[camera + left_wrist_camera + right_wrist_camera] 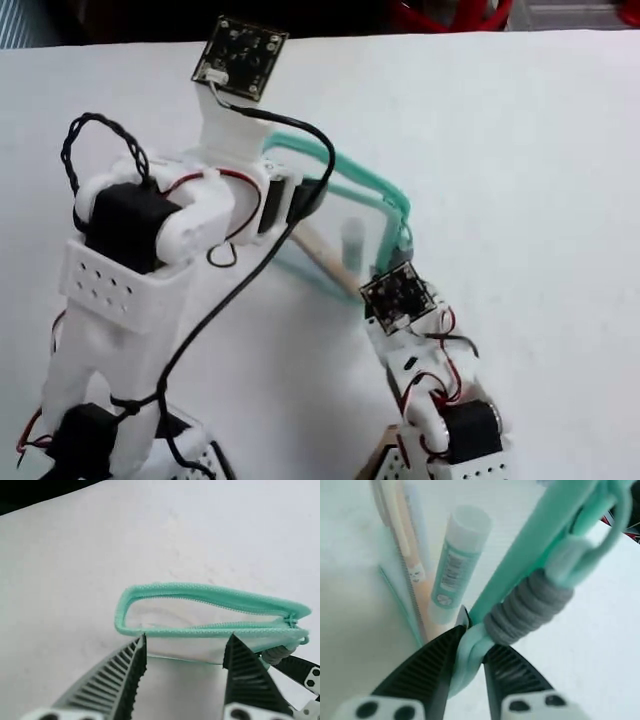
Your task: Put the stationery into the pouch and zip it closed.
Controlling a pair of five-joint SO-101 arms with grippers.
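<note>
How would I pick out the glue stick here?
On the white table lies a clear plastic pouch with a mint-green zipper rim. Inside it, beside a long peach pen, sits the glue stick: a short, stubby tube with a white cap and teal label.

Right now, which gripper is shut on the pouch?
The right gripper: its jaws pinch the teal zipper edge of the pouch. The left gripper has its jaws apart at the pouch's side, holding nothing.

Clear pouch (200, 591), mint-green zip, lies on the white bench (75, 555), mouth open. Glue stick (455, 565) and peach pen (407, 555) lie side by side inside.
</note>
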